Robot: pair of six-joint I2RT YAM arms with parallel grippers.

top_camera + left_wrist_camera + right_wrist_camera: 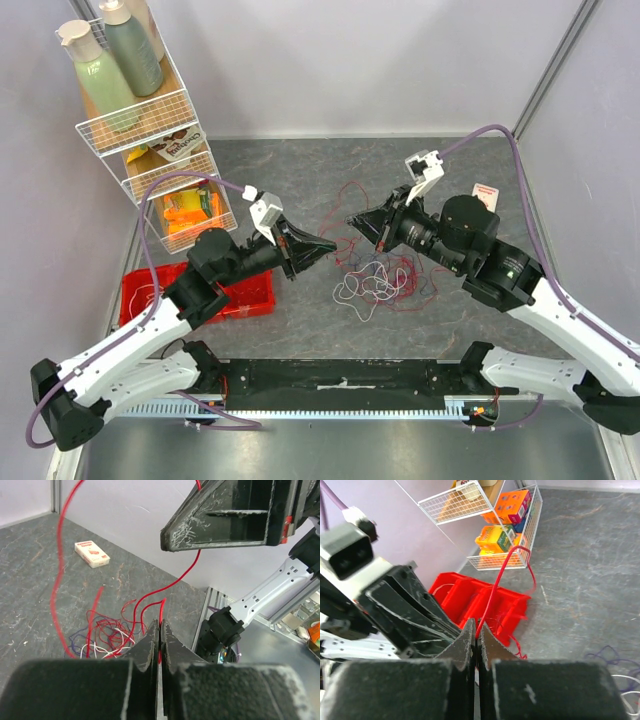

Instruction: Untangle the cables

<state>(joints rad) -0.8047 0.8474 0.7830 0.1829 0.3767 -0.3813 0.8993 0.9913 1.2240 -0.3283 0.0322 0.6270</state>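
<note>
A tangle of thin red, dark purple and white cables (378,277) lies on the grey table between the arms; it also shows in the left wrist view (107,632). My left gripper (328,247) is shut on a red cable (161,611) and held above the table left of the pile. My right gripper (354,220) is shut on a red cable (492,592) just right of the left one, tips nearly facing. The right gripper's fingers (225,515) show in the left wrist view, with red cable hanging below them.
A red bin (240,292) sits at the left, holding some thin wire. A white wire rack (160,150) with bottles and snack boxes stands at the back left. A small white-and-red box (484,192) lies at the back right.
</note>
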